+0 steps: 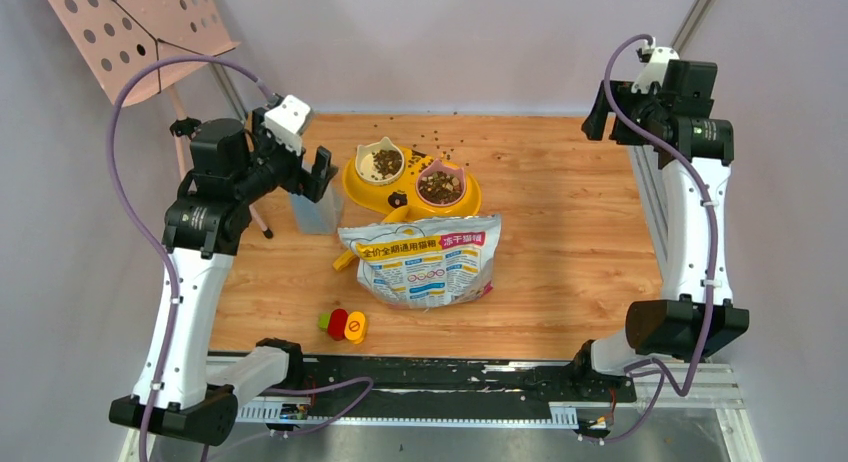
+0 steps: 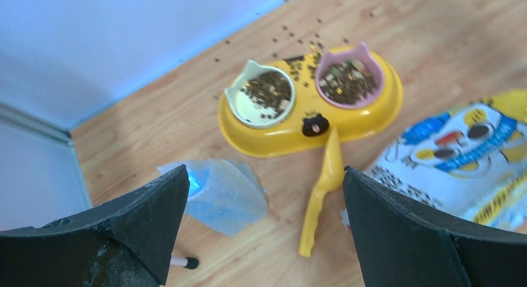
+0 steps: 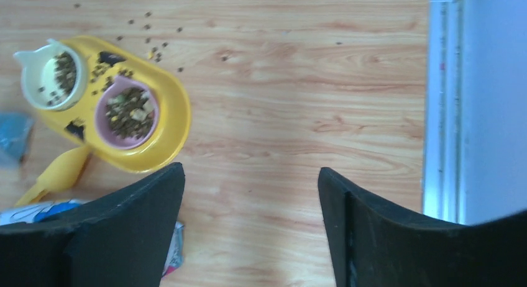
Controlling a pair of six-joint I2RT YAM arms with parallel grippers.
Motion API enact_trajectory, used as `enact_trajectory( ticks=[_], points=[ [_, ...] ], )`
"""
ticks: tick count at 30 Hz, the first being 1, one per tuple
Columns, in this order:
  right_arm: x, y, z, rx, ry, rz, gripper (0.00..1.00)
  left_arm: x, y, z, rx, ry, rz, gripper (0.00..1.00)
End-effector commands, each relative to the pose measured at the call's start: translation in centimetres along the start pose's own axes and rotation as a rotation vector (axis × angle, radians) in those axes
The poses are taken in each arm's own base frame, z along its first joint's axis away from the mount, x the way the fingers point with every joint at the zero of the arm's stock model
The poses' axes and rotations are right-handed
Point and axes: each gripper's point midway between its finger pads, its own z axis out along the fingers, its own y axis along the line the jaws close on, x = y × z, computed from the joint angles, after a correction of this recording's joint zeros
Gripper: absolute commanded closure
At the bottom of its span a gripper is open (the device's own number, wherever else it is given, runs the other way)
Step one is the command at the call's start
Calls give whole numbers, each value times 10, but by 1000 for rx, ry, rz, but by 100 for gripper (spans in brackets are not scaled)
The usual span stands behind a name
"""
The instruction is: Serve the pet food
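Observation:
Dark brown pet food kibble point(image 1: 386, 162) fills a white bowl point(image 2: 247, 110) and a pink bowl point(image 1: 440, 186) set in a yellow cat-shaped tray point(image 1: 360, 189). Loose kibble point(image 1: 440, 137) lies scattered behind the tray. A yellow scoop point(image 2: 323, 187) lies on the table between tray and the white printed food bag point(image 1: 425, 262). My left gripper point(image 2: 264, 175) is open and empty, raised over the table's left side above a translucent blue container point(image 2: 217, 194). My right gripper point(image 3: 252, 172) is open and empty, raised at the far right.
A red, green and yellow clip cluster point(image 1: 343, 325) lies near the front edge. A pink perforated board point(image 1: 140, 27) on a stand leans at the back left. A metal rail point(image 3: 442, 107) runs along the table's right edge.

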Motion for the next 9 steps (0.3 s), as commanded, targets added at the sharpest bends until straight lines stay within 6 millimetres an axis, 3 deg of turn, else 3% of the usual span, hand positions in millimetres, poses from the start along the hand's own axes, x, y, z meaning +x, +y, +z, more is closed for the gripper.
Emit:
enact_trajectory(
  ticks=[1, 5, 9],
  points=[
    [-47, -22, -19, 178, -176, 109, 16, -28, 38, 3, -198, -105, -94, 0],
    [-68, -18, -30, 166, -266, 73, 15, -27, 40, 9, -202, -104, -118, 0],
    [-68, -15, -32, 144, -303, 35, 16, -23, 38, 15, -188, -103, -134, 0]
  ],
)
